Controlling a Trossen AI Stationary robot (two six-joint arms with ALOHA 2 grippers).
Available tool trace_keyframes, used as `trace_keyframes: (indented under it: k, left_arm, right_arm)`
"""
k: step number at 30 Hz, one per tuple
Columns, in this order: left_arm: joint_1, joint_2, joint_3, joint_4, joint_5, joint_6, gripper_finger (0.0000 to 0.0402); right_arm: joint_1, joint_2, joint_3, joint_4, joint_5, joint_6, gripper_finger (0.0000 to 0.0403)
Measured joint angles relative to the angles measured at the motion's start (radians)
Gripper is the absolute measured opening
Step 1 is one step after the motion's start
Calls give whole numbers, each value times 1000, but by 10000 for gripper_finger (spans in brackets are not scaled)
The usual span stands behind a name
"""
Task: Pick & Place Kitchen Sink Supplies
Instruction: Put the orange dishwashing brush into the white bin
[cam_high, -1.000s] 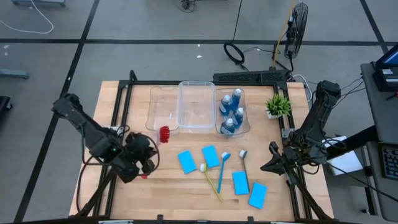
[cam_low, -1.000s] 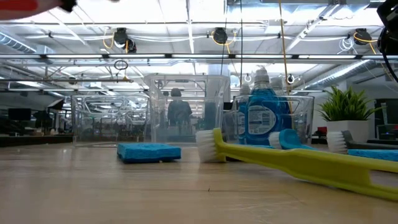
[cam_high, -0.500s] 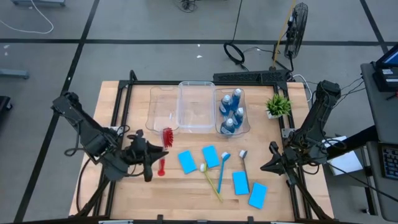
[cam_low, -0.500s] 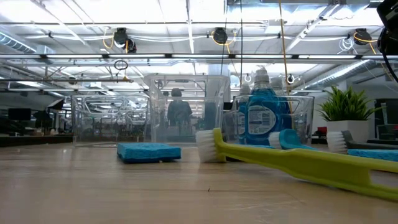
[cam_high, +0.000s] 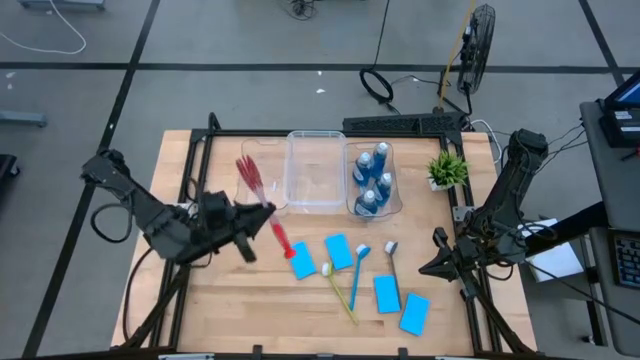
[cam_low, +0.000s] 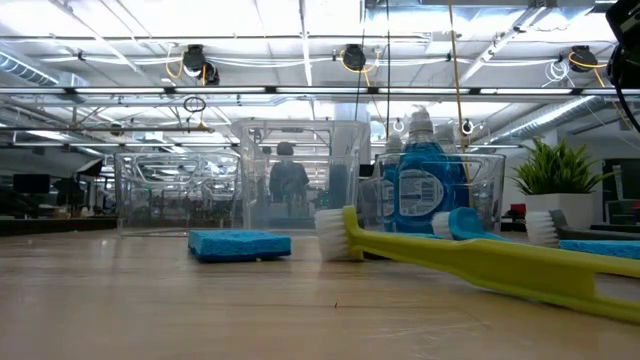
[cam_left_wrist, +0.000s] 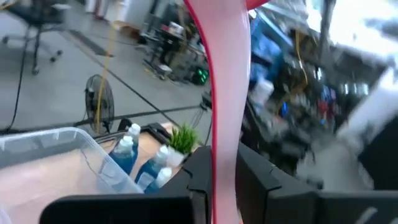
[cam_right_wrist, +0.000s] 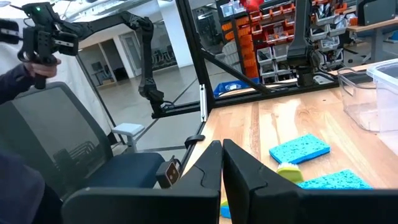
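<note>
Above the table's left half, your left gripper (cam_high: 262, 216) pinches the red brush (cam_high: 262, 203) by its slim smooth plastic handle, bristled head raised over the leftmost clear bin (cam_high: 262, 175). Your right gripper (cam_high: 438, 262) waits pressed together at the table's right edge.
</note>
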Motion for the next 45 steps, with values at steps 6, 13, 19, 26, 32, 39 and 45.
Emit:
trace_keyframes:
  k: [6,13,19,26,32,39,45]
  left_arm:
    - [90,0,0,84,38,-191,42]
    - [234,4,0,84,311,-465,42]
    - [381,16,0,-56,572,-720,41]
    - [573,16,0,-348,864,-961,41]
    - [744,33,0,-485,1073,-965,41]
    - [880,115,0,-461,1228,-854,42]
    - [961,193,0,-453,1355,-820,41]
  right_arm:
    - [0,0,0,0,0,0,0]
    - [0,0,0,0,0,-15,0]
    - [0,0,0,0,0,-15,0]
    - [0,0,0,0,0,-15,0]
    - [0,0,0,0,0,-15,0]
    - [0,0,0,0,1,-15,0]
    - [0,0,0,0,31,-3,0]
